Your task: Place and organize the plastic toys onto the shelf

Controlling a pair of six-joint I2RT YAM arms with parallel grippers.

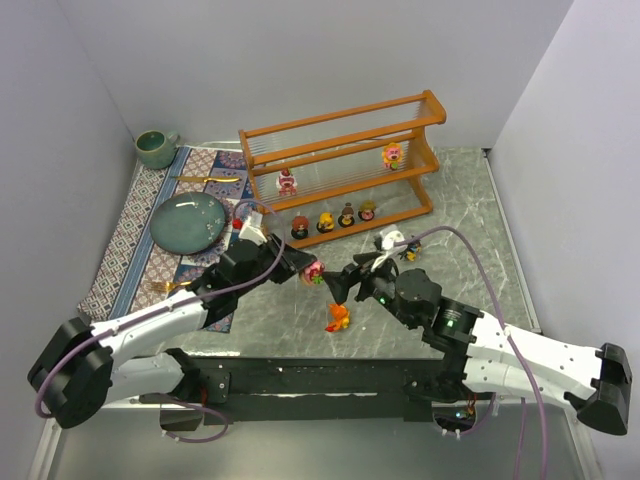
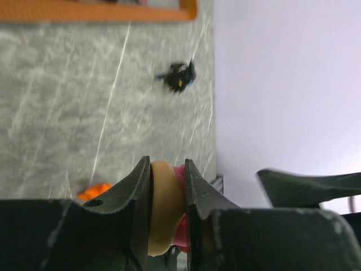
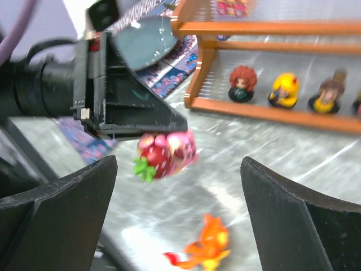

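Note:
My left gripper (image 1: 306, 268) is shut on a pink strawberry toy (image 1: 314, 271), held above the grey table. The left wrist view shows the jaws pinching its tan base (image 2: 163, 203). My right gripper (image 3: 179, 169) stands open just right of that toy (image 3: 166, 153), touching nothing. An orange toy (image 1: 338, 318) lies on the table below both grippers, and a black toy (image 1: 410, 250) lies further right. The wooden shelf (image 1: 345, 140) stands at the back. Two pink toys (image 1: 287, 183) are on its middle tier and several small figures (image 1: 325, 222) line its lowest tier.
A patterned mat (image 1: 135, 235) at the left carries a teal plate (image 1: 190, 222) and gold cutlery (image 1: 205, 179). A green cup (image 1: 155, 148) stands in the back left corner. A small white part of my right gripper shows beside the black toy. Walls close in on three sides.

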